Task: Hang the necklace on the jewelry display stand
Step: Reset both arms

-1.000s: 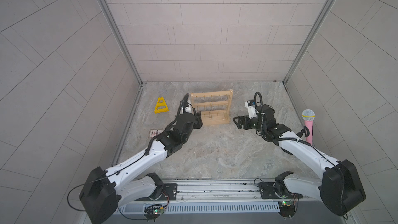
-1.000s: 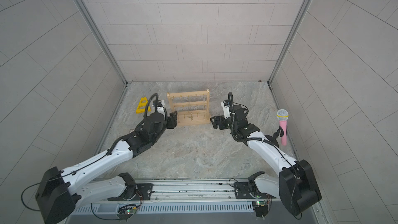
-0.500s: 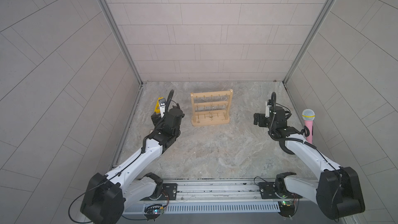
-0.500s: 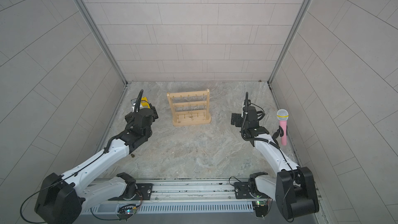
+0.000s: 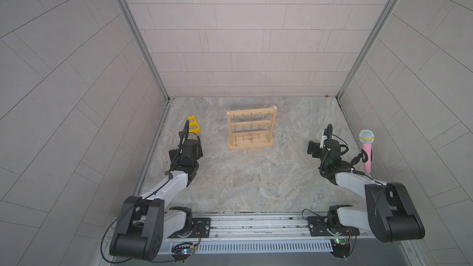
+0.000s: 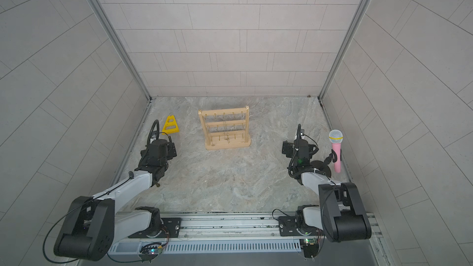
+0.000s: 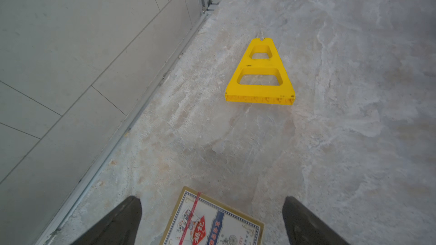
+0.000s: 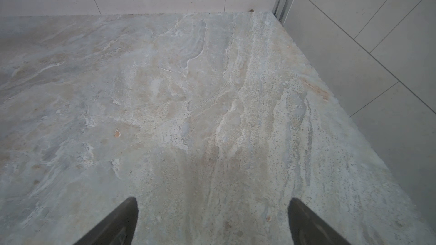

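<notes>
We see: jewelry display stand pale wood w/ brass-tone hooks; triangular frame bright yellow; mic pink w/ silver mesh head, yellow band; card box white, blue dotted border, red stripe & diamond; tabletop marbled grey-beige; walls pale grey, tile-lined.

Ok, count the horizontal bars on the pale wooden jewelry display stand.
3, on the jewelry display stand: top bar at the crest, middle bar halfway down, bottom bar lowest.
</notes>
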